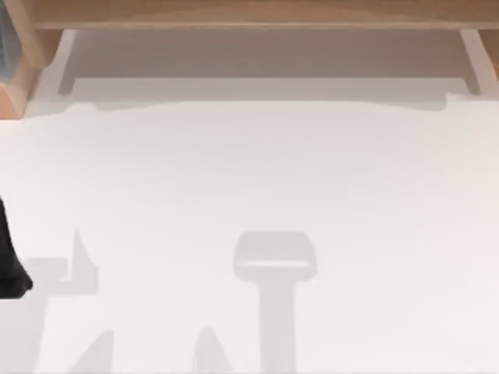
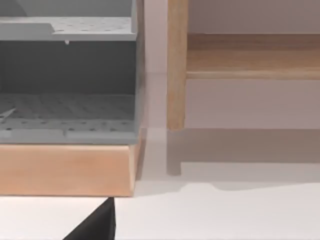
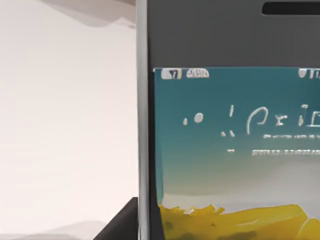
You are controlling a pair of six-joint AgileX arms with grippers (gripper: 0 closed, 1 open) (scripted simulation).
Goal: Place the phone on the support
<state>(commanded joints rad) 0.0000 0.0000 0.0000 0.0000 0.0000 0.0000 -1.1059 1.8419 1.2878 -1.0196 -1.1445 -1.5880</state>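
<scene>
- Phone (image 3: 230, 130): seen very close in the right wrist view, with a dark front, silver edge and a lit teal and yellow screen. Its place on the table (image 1: 249, 195) cannot be told.
- Right gripper: jaw state cannot be told.
- Left arm (image 1: 9, 261): a dark part at the table's left edge; jaw state cannot be told.
- Wooden shelf frame (image 1: 249, 15): along the far edge of the table.

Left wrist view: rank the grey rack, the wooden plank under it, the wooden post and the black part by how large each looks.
1. grey rack
2. wooden plank
3. wooden post
4. black part, smallest as seen; it seems nearest the camera, so its real size is unsure.
</scene>
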